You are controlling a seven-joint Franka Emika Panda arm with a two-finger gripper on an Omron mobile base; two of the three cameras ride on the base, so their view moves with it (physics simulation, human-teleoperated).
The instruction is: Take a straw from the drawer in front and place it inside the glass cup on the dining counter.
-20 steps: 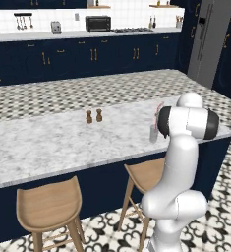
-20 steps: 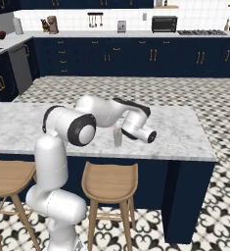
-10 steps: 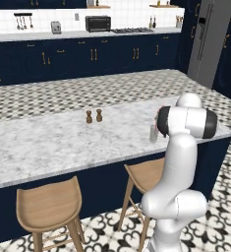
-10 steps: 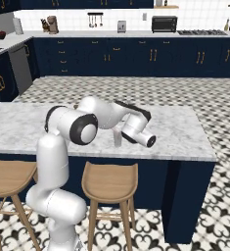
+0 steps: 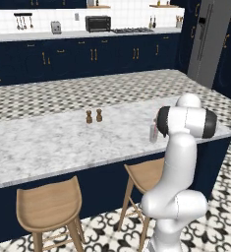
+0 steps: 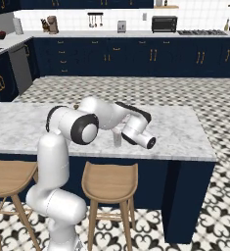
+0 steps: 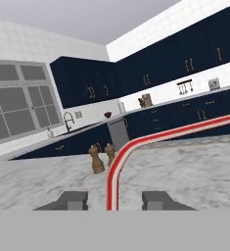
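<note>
Straw [image 7: 117,169] upright between 2 parted pincer [image 7: 113,200] fingers — seemingly in glass cup [image 6: 117,138] on worktop [image 5: 53,142]; only withdrawal left.

Even, bright rendered light; soft shadows; no glare; sharp throughout.

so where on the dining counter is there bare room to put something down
The dining counter is bare left of the two brown shakers, and between them and the glass cup. It is crowded at the cup, where the pincer sits with the straw.
</note>
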